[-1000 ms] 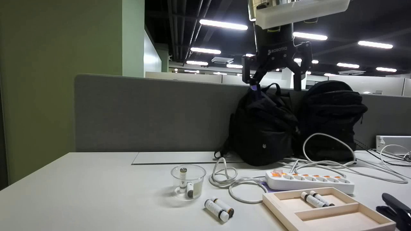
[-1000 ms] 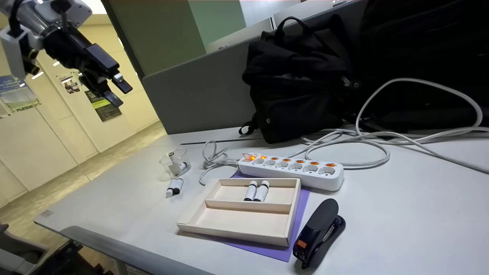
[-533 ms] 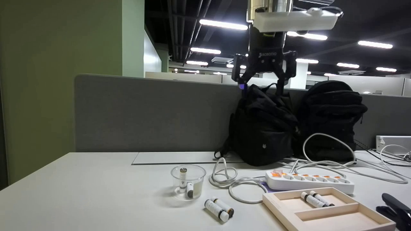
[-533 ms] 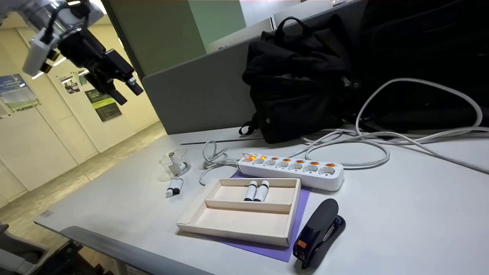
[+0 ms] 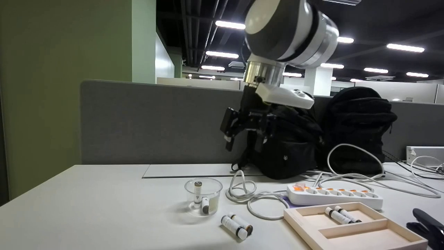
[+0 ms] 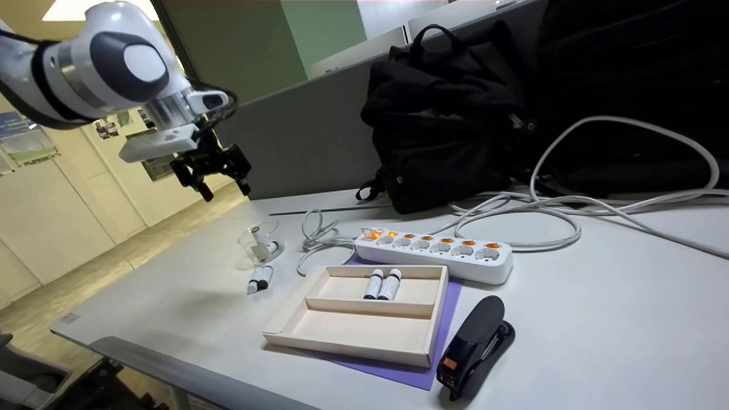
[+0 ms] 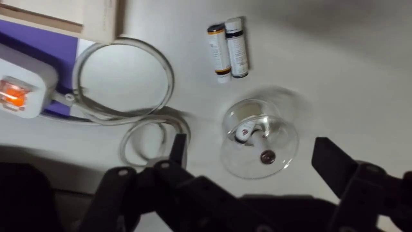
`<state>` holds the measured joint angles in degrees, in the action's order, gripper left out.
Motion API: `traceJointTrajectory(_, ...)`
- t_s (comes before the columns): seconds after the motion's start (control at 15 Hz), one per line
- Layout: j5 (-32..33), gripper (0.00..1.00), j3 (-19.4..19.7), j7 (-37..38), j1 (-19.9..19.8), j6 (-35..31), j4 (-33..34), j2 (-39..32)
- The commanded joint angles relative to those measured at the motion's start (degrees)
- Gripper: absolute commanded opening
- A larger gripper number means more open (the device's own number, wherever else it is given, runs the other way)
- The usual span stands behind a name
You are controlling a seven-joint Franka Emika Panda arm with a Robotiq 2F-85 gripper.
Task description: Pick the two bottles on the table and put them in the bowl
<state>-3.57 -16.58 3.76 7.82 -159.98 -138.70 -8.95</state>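
In an exterior view, near on the bench (image 5: 114,222), the two bottles (image 5: 233,226) lie side by side, below the jaws and well apart from them. Just farther, to the left, stands the clear bowl (image 5: 212,194) with two similar vials (image 5: 197,193) inside. Above, the jaws hang spread wide, released; the wrist view shows the bowl beyond their tips.

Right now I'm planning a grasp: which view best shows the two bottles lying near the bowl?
The wrist view: from above, both bottles show largest, side by side, white caps at opposite ends. Both exterior views show them smaller.
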Motion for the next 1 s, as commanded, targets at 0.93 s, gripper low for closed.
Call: traceJointTrajectory(0.93, -1.7, 1.0, 0.7, -5.0, 3.6, -8.3, 5.0, -13.0)
